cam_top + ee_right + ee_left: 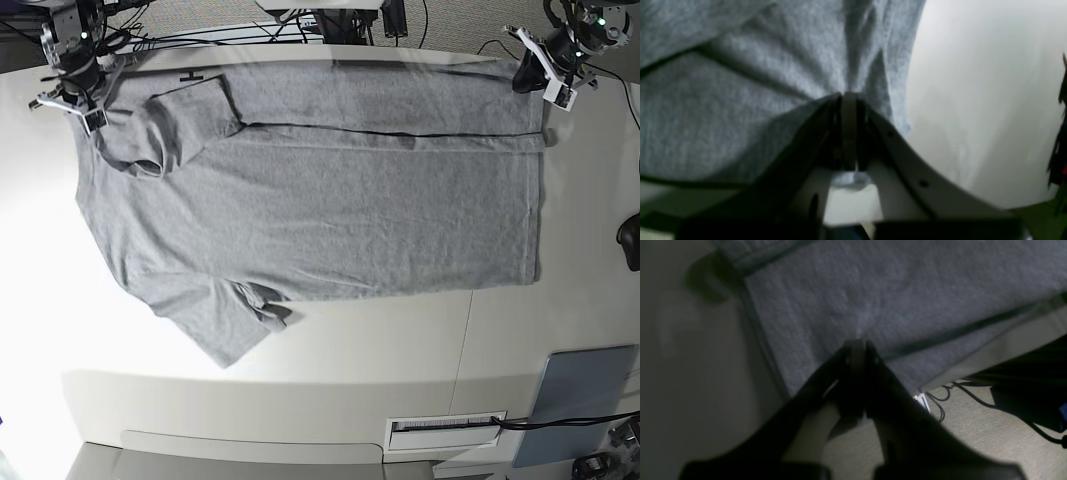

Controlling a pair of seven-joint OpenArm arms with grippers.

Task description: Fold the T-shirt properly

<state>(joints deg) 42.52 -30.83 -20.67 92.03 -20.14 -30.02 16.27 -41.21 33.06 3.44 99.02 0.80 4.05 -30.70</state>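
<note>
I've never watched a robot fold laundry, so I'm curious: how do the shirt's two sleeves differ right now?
The far sleeve is folded in over the T-shirt's body, near the right gripper; the near sleeve still sticks out onto the table. The far sleeve lies on cloth, fairly flat; the near sleeve lies on bare table, its inner edge crumpled. Both are the same heather grey, short, and at the collar end.

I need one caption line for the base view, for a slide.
Both grippers, left and right, pinch the far edge of a grey T-shirt spread on a white table.
</note>
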